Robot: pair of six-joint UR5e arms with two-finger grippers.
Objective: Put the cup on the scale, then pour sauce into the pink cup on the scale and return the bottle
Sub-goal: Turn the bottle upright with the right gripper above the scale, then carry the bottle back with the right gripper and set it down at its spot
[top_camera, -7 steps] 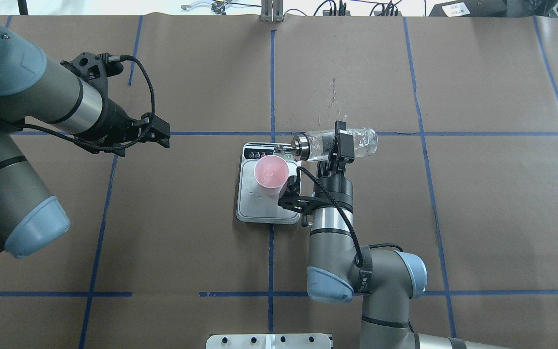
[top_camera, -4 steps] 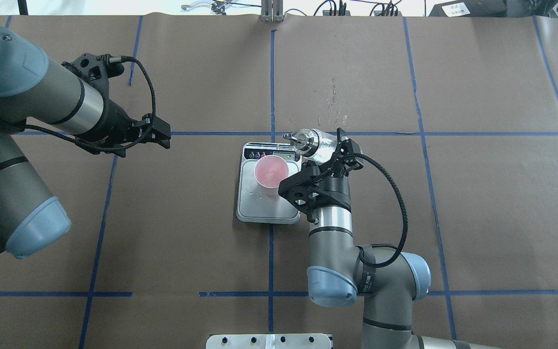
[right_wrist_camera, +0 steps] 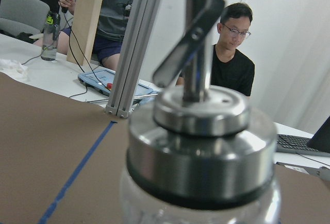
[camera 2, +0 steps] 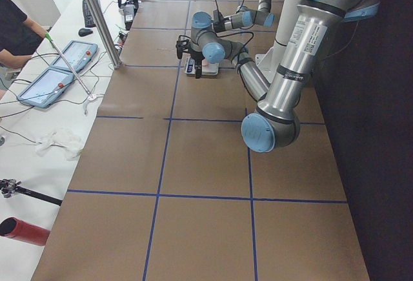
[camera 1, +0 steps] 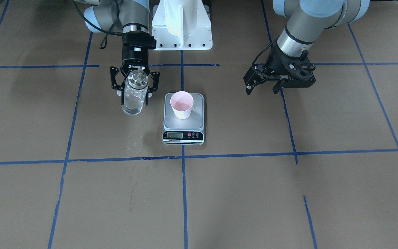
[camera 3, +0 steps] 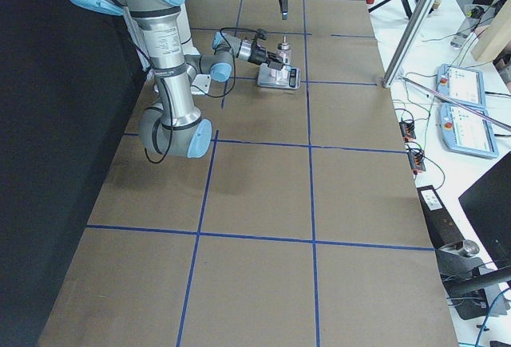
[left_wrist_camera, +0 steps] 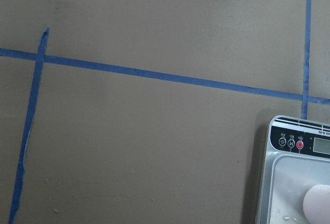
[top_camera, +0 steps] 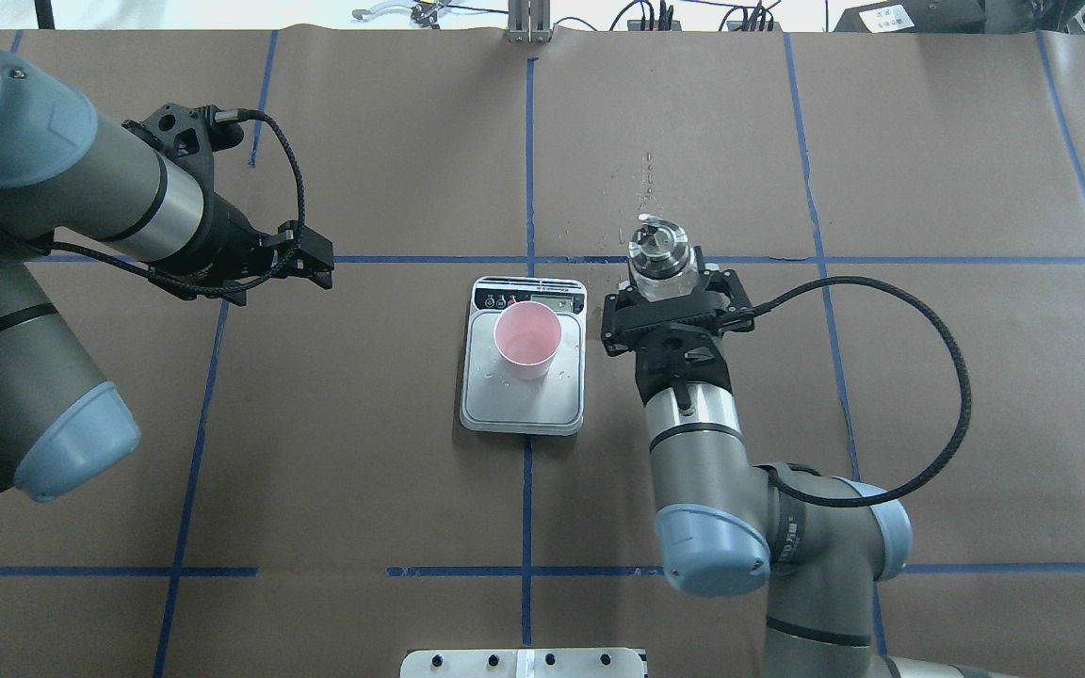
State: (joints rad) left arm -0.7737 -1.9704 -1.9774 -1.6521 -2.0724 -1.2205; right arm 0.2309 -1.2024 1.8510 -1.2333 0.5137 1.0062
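The pink cup point(top_camera: 527, 339) point(camera 1: 181, 103) stands upright on the scale point(top_camera: 505, 400) point(camera 1: 196, 119), near its middle. Droplets lie on the silver platform. My right gripper point(top_camera: 665, 282) point(camera 1: 135, 98) is shut on the clear glass bottle point(top_camera: 658, 254) point(camera 1: 133, 98). It holds the bottle upright beside the scale, with clear sauce inside. The silver cap and spout point(right_wrist_camera: 198, 126) fill the right wrist view. My left gripper point(top_camera: 316, 262) point(camera 1: 261, 90) hovers open and empty, well off to the scale's other side. The left wrist view catches the scale's corner point(left_wrist_camera: 299, 147).
Brown paper with blue tape lines point(top_camera: 528, 169) covers the table. Wet spatter point(top_camera: 641, 188) marks the paper beyond the bottle. The white robot base point(camera 1: 181, 24) stands at the robot's edge. A person point(right_wrist_camera: 232, 54) sits behind a bench with tablets point(camera 2: 61, 68).
The right gripper has turned the bottle from lying tipped with its spout over the cup to upright, and carried it away from the scale. The left arm has not moved.
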